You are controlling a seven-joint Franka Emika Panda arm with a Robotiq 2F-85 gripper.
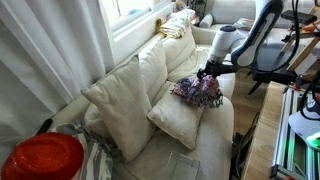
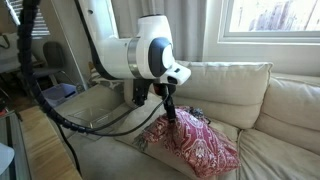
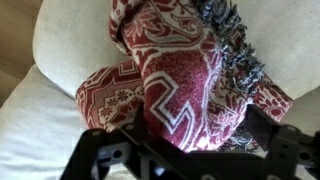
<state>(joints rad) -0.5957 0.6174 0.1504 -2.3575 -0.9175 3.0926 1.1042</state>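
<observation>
Item: red patterned cloth (image 2: 197, 142), fringed, heaped on a cream sofa (image 2: 90, 150).
Gripper (image 2: 170, 110) stands directly over the heap, tips at its peak. Fingers spread wide – in the wrist view, one on either side of the bunched fabric. Cloth rests on a loose cushion (image 1: 178, 122), near the window end – larger back cushions (image 1: 125, 105) beside it.

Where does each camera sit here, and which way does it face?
Exterior view: high past the sofa's end, looking along its cushions; arm enters from frame right, gripper above red patterned cloth.
Exterior view: low before the sofa, facing backrest and window; arm enters from frame left.
Wrist view: down onto the cloth; open fingers at bottom.
All share the cloth.
</observation>
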